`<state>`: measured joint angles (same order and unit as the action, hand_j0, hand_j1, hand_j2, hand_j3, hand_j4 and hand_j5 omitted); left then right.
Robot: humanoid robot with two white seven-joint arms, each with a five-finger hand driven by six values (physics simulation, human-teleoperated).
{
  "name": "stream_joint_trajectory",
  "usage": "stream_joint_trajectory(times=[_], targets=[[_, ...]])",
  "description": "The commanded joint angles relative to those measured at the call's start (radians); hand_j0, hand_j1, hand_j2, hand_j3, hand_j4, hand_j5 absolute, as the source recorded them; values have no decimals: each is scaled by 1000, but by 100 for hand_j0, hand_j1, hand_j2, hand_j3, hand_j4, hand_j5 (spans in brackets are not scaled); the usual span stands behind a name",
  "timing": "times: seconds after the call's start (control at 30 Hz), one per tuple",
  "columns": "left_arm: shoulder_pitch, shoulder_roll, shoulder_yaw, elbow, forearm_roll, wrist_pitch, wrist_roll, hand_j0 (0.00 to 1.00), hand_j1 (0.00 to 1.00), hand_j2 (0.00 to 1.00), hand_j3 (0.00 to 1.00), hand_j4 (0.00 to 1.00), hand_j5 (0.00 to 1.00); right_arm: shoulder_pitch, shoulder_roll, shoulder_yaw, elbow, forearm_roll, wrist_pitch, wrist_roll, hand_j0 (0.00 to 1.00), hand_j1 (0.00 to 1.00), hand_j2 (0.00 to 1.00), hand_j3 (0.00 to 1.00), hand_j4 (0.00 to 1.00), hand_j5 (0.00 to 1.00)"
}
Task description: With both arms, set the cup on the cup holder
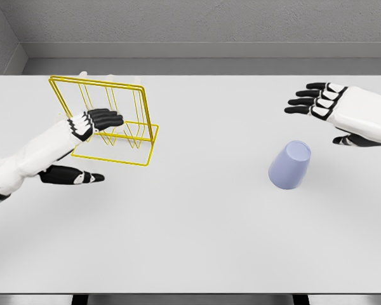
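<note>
A white tabletop (190, 241) fills the view under grey walls, with the yellow wire holder (114, 124) standing at the far left and the pale blue cup (290, 165) upside down on the right, well apart from it. The left hand (82, 143) has its fingers spread and empty, the upper fingers in front of the holder's wires and the thumb low, seemingly placed to steady the rack. The right hand (340, 114) hovers open beyond the cup, not touching, likely positioned to grasp it.
</note>
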<state>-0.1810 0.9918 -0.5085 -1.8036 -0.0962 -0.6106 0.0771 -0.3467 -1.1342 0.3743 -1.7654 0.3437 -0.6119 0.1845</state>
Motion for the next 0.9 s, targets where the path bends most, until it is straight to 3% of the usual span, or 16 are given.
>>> stream_joint_trajectory(times=[0.0, 0.03, 0.17, 0.23, 0.33, 0.53, 0.63, 0.87], targets=[[0, 1, -27, 0, -16, 0, -6, 100, 100, 100, 100, 100, 100, 0, -1, 5, 1, -5, 1, -2, 100, 100, 100, 100, 100, 100], [2, 1, -28, 0, -98, 0, -6, 100, 100, 100, 100, 100, 100, 2, -2, 5, 3, -6, 1, -2, 100, 100, 100, 100, 100, 100], [-2, 4, -18, 1, -103, 0, -6, 100, 100, 100, 100, 100, 100, -2, 1, 29, 43, -32, 1, -13, 100, 100, 100, 100, 100, 100], [0, 4, -18, 1, -99, 0, -6, 100, 100, 100, 100, 100, 100, 0, -4, 29, 46, -23, 1, 10, 100, 100, 100, 100, 100, 100], [3, 4, -16, 1, -99, 0, -6, 100, 100, 100, 100, 100, 100, -2, -2, 32, 44, -20, 1, 138, 100, 100, 100, 100, 100, 100], [6, 2, -24, 1, -108, 0, -6, 100, 100, 100, 100, 100, 100, -3, -1, 52, 44, 5, 1, 155, 100, 100, 100, 100, 100, 100], [9, -31, -94, 1, -99, 0, 0, 100, 100, 100, 100, 100, 100, -8, 8, 55, 41, 8, 1, 155, 100, 100, 100, 100, 100, 100], [-21, -50, -277, 1, 164, 0, -6, 100, 100, 100, 100, 100, 100, -12, 82, 74, 44, 67, 1, 191, 100, 100, 100, 100, 100, 100]])
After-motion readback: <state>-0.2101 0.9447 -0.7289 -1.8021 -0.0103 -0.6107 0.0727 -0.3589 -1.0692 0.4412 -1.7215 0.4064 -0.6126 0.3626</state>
